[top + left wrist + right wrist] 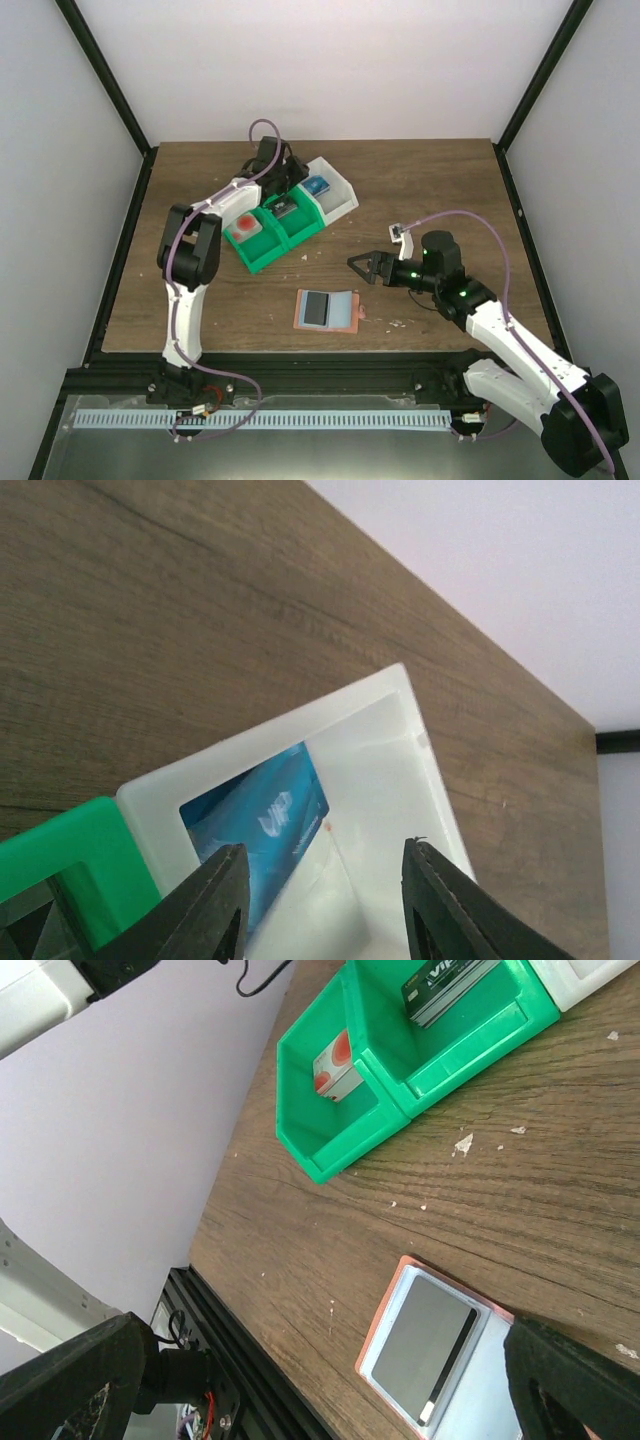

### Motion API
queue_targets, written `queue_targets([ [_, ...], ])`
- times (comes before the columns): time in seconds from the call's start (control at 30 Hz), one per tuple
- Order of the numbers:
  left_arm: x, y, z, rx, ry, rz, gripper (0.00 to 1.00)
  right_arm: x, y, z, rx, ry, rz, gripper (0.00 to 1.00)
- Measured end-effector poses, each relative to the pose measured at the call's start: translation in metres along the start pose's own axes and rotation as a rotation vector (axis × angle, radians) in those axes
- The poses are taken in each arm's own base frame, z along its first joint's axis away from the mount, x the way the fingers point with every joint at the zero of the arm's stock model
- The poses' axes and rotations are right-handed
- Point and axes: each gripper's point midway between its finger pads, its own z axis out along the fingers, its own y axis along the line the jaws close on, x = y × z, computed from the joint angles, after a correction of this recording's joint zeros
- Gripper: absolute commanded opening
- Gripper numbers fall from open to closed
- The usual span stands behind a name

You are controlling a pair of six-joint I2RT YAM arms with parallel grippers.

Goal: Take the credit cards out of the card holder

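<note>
The card holder (pixel 343 310) lies open on the table near the front. A dark grey credit card (pixel 317 307) sits in its left half, also seen in the right wrist view as the grey card (pixel 425 1350) inside the salmon-rimmed holder (pixel 378 1328). A blue credit card (pixel 265 820) with a white logo lies in the white end compartment (pixel 380 770) of the bin. My left gripper (pixel 325 885) hangs open just above it, nothing between its fingers. My right gripper (pixel 358 268) hovers open to the right of and above the holder, with its fingers (pixel 75 1380) wide apart.
The green-and-white bin (pixel 262 258) stands at the back left. A black VIP card (pixel 445 985) rests in the middle green compartment and a red-and-white item (pixel 333 1065) in the end one. White crumbs (pixel 463 1143) dot the table. The table's front edge (pixel 250 1360) is close.
</note>
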Motion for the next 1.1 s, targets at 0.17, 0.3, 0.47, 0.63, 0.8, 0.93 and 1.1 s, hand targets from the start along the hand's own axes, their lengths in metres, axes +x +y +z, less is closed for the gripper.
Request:
queue_targets([
  [0.17,-0.017,-0.018,-0.021,0.018,-0.054,0.051,0.52,0.001,-0.003,0.0,0.013,0.004,0.007,1.0],
  [0.3,-0.03,-0.039,-0.043,0.055,-0.095,0.103,0.54,0.002,-0.003,0.0,0.014,0.004,0.015,1.0],
  [0.47,-0.032,-0.052,-0.07,0.067,-0.112,0.165,0.54,0.002,-0.005,0.0,0.023,0.003,0.018,0.99],
  [0.63,-0.017,-0.051,-0.096,0.057,-0.057,0.23,0.51,0.008,-0.01,0.0,0.038,0.022,0.036,0.91],
  [0.8,0.028,-0.032,-0.126,0.048,0.051,0.324,0.51,0.02,-0.019,0.002,0.047,0.049,0.064,0.79],
  [0.93,0.083,-0.011,-0.157,0.064,0.167,0.388,0.51,0.034,-0.028,0.005,0.061,0.091,0.1,0.65],
  [1.1,0.129,0.004,-0.189,0.128,0.257,0.412,0.49,0.048,-0.026,0.013,0.064,0.143,0.115,0.44],
])
